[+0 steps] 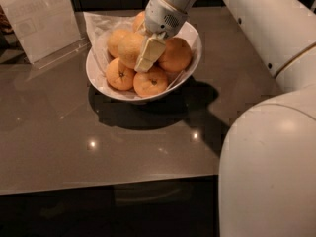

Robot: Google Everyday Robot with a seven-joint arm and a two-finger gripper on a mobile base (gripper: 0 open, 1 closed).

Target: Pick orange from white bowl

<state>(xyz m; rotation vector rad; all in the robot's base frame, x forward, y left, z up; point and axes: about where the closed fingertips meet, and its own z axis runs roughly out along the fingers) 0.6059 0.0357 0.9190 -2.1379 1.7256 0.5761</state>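
The white bowl stands on the dark table and holds several oranges. The orange, the largest and palest, lies high in the middle of the pile, left of centre. Smaller, brighter oranges lie around it at the front, the front left and the right. My gripper reaches down from the upper right into the bowl. Its pale tip rests against the right side of the orange and hides part of it.
A clear plastic sheet sticks out behind the bowl's left rim. A white sign in a stand stands at the back left. My white arm and base fill the right side. The table's front edge runs below.
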